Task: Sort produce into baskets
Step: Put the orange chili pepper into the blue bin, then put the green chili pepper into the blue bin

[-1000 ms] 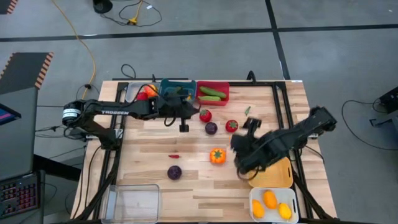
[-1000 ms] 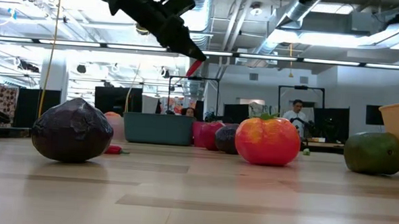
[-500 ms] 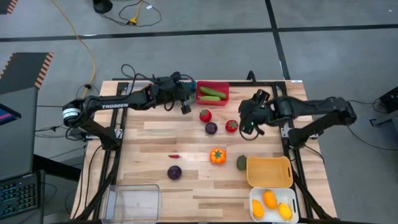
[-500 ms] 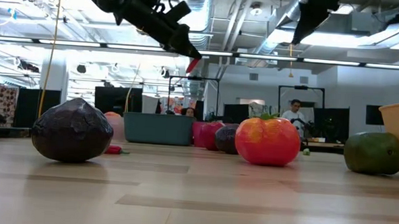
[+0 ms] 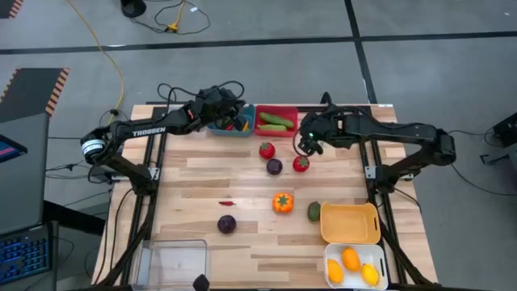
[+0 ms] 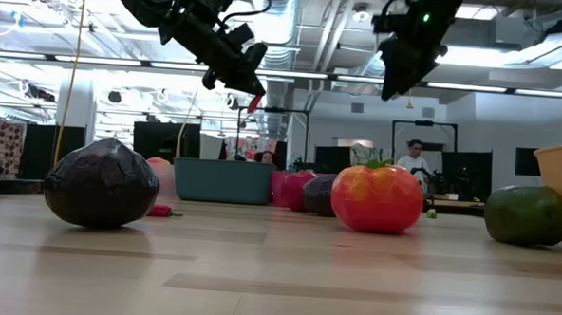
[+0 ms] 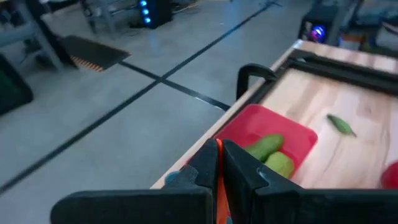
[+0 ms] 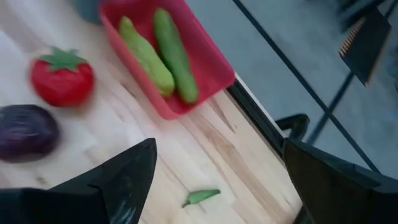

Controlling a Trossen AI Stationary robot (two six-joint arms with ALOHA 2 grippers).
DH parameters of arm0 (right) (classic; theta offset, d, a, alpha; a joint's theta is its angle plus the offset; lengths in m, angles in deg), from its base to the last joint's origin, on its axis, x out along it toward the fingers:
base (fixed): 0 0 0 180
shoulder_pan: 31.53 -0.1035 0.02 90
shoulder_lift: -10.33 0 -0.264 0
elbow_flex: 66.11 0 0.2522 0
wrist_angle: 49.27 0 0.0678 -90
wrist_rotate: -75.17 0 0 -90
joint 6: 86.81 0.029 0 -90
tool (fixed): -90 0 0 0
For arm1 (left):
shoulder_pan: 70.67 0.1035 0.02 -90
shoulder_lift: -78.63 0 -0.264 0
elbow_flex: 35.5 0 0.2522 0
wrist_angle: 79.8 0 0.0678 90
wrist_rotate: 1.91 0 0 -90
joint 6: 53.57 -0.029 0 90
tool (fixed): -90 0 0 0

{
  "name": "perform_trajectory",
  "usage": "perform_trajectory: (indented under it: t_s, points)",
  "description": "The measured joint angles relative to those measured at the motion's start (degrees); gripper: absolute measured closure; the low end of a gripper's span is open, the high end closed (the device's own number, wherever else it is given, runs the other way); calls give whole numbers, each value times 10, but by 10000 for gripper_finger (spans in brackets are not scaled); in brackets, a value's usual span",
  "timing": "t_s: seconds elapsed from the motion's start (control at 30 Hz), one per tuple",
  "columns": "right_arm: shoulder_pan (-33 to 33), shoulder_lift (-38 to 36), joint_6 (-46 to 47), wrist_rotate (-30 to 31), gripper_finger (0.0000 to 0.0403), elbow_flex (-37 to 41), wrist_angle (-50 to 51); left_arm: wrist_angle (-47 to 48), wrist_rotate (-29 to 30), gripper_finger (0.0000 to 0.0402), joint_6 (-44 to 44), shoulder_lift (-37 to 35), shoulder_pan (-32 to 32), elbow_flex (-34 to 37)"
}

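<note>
Produce (image 5: pixel 283 202) lies mid-sort across the wooden table (image 5: pixel 202 174): an orange pepper at the centre, a purple cabbage (image 5: pixel 227 224) to its near left, a green fruit (image 5: pixel 313 211) beside the empty orange-yellow basket (image 5: pixel 350 224), and two tomatoes (image 5: pixel 266 149) with a purple piece (image 5: pixel 275 166) between them toward the far side. Two cucumbers (image 5: pixel 273 121) already sit in the red basket (image 5: pixel 276 130) at the far edge, and three yellow-orange fruits (image 5: pixel 350 259) fill the white basket (image 5: pixel 331 279) at the near right corner; the clear basket (image 5: pixel 174 260) at the near left holds nothing.

Within the last second the left arm has carried a small red chili (image 6: pixel 255 102) from above the open table back to the teal basket (image 5: pixel 218 127), while the right arm has swung from the near-right baskets to the far side. That suggests one piece is about to be dropped and another chosen.

The left gripper (image 5: pixel 232 120) is pinched tight on the chili, a red-orange sliver showing between its fingers (image 7: pixel 239 171) in the left wrist view, and it hangs over the teal basket. The right gripper (image 5: pixel 308 145) stands spread wide and empty above the right-hand tomato (image 5: pixel 300 164), touching nothing, with a small green chili (image 8: pixel 200 196) lying loose on the table nearby.
</note>
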Motion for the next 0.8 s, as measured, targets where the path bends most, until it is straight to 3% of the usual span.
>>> perform_trajectory:
  t_s: [0.37,0.6,0.8]
  points:
    - [65,66,-3,-1,29,0,-1,51,31,389,36,0,26,0]
    - [104,77,1,-4,29,0,-6,63,30,331,29,0,35,0]
    - [160,75,80,-28,29,0,-3,65,30,282,27,0,35,0]
